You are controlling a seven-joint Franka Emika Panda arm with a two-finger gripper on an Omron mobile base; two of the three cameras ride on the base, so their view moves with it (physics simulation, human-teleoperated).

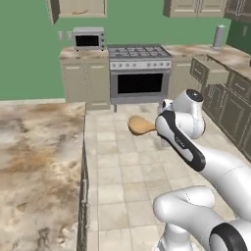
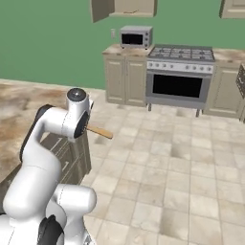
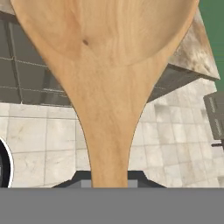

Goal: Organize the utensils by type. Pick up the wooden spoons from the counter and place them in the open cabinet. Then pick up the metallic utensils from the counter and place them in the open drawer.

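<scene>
Gripper (image 3: 109, 181) clamped on handle of larger wooden spoon (image 1: 141, 125), carried in air above floor, between counters. Step judged: wooden spoon transport. Next move: reach open cabinet (image 1: 78, 10), place inside.

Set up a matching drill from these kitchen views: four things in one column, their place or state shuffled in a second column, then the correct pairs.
Things
1. Large pale wooden spoon with a round bowl
2. Grey microwave
3. Tall tan wall cabinet
4. Shallow beige drawer

Place or state
A. On the counter left of the stove
B. Pulled open at the right-hand counter
C. Held in the gripper above the tiled floor
D. Door swung open, above the microwave

Pairs: 1-C, 2-A, 3-D, 4-B
</scene>
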